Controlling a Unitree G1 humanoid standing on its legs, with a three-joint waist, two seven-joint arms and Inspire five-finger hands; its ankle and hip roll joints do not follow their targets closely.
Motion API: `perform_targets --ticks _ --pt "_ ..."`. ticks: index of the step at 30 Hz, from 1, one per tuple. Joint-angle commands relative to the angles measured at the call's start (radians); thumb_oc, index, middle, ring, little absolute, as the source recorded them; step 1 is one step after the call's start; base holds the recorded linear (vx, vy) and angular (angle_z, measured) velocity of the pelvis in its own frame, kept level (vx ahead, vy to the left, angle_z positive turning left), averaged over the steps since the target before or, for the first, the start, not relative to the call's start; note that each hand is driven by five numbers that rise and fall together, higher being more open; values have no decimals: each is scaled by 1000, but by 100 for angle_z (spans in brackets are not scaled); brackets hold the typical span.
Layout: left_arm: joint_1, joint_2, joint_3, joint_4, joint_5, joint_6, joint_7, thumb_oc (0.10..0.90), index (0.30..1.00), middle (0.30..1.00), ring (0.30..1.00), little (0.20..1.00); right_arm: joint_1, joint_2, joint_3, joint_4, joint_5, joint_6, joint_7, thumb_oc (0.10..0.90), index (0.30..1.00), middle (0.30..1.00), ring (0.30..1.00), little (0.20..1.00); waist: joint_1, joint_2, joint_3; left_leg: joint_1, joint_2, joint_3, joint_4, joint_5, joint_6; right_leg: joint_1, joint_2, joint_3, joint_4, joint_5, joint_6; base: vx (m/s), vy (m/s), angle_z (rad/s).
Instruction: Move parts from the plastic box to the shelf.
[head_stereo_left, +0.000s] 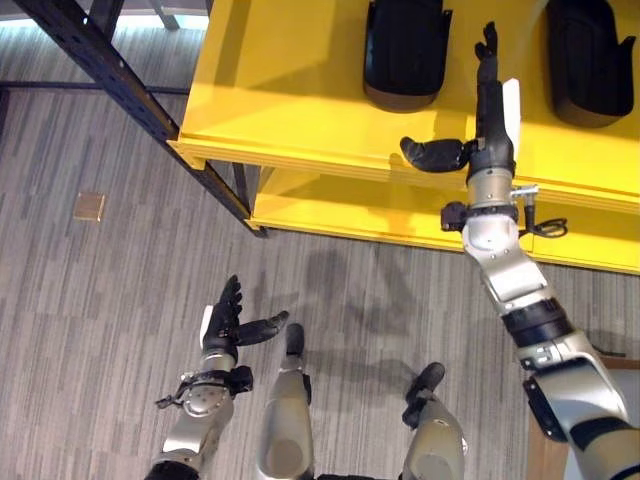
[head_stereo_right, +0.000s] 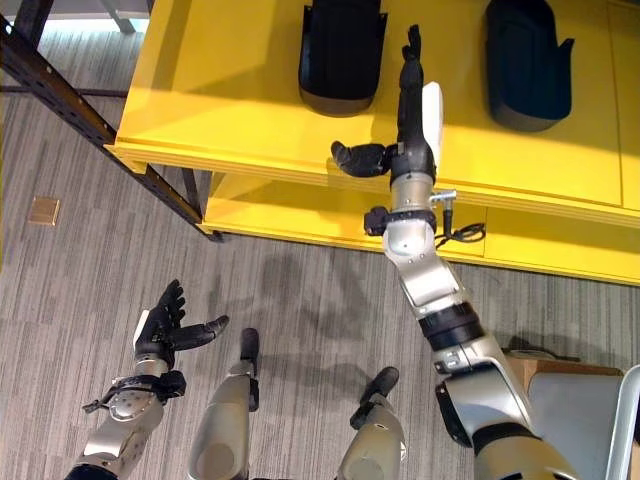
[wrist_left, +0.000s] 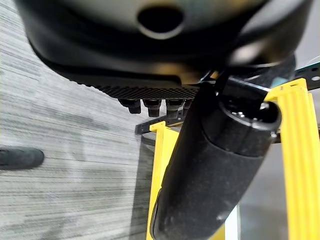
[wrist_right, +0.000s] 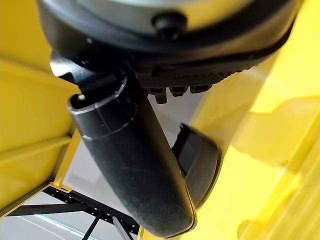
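We see our left hand low over the grey floor, fingers straight, empty. On the yellow metal shelf lie two black moulded parts, our outstretched, empty right hand between them.

No readable text, numbers or labels anywhere. Nothing printed on the yellow shelf, nor on the black parts lying there.
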Motion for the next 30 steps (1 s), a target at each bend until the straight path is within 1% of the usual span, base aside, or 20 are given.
perform_targets --ticks 1,2,3,7,11,12,14,15,16,19,24,25,27,29,30 --pt "40 9 29 -94 53 -49 9 900 1000 1000 1000 1000 -26 -38 -41 -105 -101 -79 6 900 1000 1000 1000 1000 -9 -41 -132 116 -26 4 -106 -51 51 2 23 1 40 12 22 14 -17 -16" --pt "45 4 31 -92 59 -48 6 900 1000 1000 1000 1000 3 -37 -44 -127 -113 -82 15 900 1000 1000 1000 1000 -15 -42 -141 128 -24 9 -119 -47 50 10 28 2 30 14 23 31 -42 -11" --pt "47 -5 37 -92 65 -47 1 900 1000 1000 1000 1000 56 -34 -47 -169 -138 -94 34 900 1000 1000 1000 1000 -30 -44 -160 147 -18 20 -139 -41 46 23 37 5 10 14 26 40 -44 -4" --pt "62 -13 46 -92 80 -45 -10 900 1000 1000 1000 1000 137 -31 -53 -223 -166 -105 63 900 1000 1000 1000 1000 -48 -43 -192 177 -8 36 -176 -25 39 49 56 6 -31 15 28 31 -31 -14" --pt "89 -20 66 -96 111 -47 -23 900 1000 1000 1000 1000 251 -37 -58 -284 -192 -121 110 900 1000 1000 1000 1000 -68 -35 -241 217 11 58 -224 -4 22 88 80 3 -84 18 30 51 -40 -21" --pt "97 -23 82 -103 136 -50 -26 900 1000 1000 1000 1000 311 -47 -69 -316 -191 -138 133 900 1000 1000 1000 1000 -81 -30 -261 226 20 65 -232 2 12 105 89 4 -104 18 32 45 -60 -21" --pt "109 -26 95 -113 149 -56 -29 900 1000 1000 1000 1000 370 -50 -92 -341 -182 -150 148 900 1000 1000 1000 1000 -92 -24 -281 233 31 74 -234 4 5 119 97 3 -119 17 31 31 -40 -18" --pt "111 -26 94 -114 149 -55 -29 900 1000 1000 1000 1000 373 -50 -93 -344 -181 -150 149 900 1000 1000 1000 1000 -91 -23 -283 233 32 74 -234 4 4 119 98 3 -120 18 31 20 -47 -10" --pt "114 -31 104 -112 165 -59 -30 900 1000 1000 1000 1000 417 -50 -108 -357 -163 -166 163 900 1000 1000 1000 1000 -101 -19 -298 240 41 79 -234 9 -3 128 105 4 -124 12 28 18 -53 -11" --pt "118 -35 114 -117 174 -67 -32 900 1000 1000 1000 1000 472 -52 -122 -373 -132 -186 185 900 1000 1000 1000 1000 -115 -7 -323 252 57 87 -234 14 -14 141 118 11 -124 -3 22 19 -61 -8" --pt "112 -39 120 -129 169 -78 -35 900 1000 1000 1000 1000 536 -50 -156 -376 -63 -203 201 900 1000 1000 1000 1000 -138 14 -349 276 89 99 -234 29 -28 149 145 29 -103 -44 0 11 -66 -12" --pt "112 -39 119 -129 169 -78 -35 900 1000 1000 1000 1000 537 -51 -157 -377 -63 -203 202 900 1000 1000 1000 1000 -137 15 -349 277 90 100 -234 28 -29 148 145 30 -103 -45 -1 13 -52 -4" --pt "109 -43 126 -138 164 -84 -31 900 1000 1000 1000 1000 536 -43 -158 -367 -29 -211 201 900 1000 1000 1000 1000 -145 21 -354 285 104 107 -234 38 -30 143 161 49 -101 -56 -12 -9 -89 -6" --pt "113 -46 138 -156 157 -91 -23 900 1000 1000 1000 1000 519 -43 -147 -349 -14 -213 199 900 1000 1000 1000 1000 -149 28 -354 301 122 116 -234 48 -28 124 185 91 -85 -75 -27 -9 -149 -26" --pt "115 -52 145 -167 150 -100 -17 900 1000 1000 1000 1000 490 -52 -126 -340 -18 -219 198 900 1000 1000 1000 1000 -149 33 -349 318 143 124 -229 76 -34 107 213 133 -67 -96 -42 -20 -222 -62"
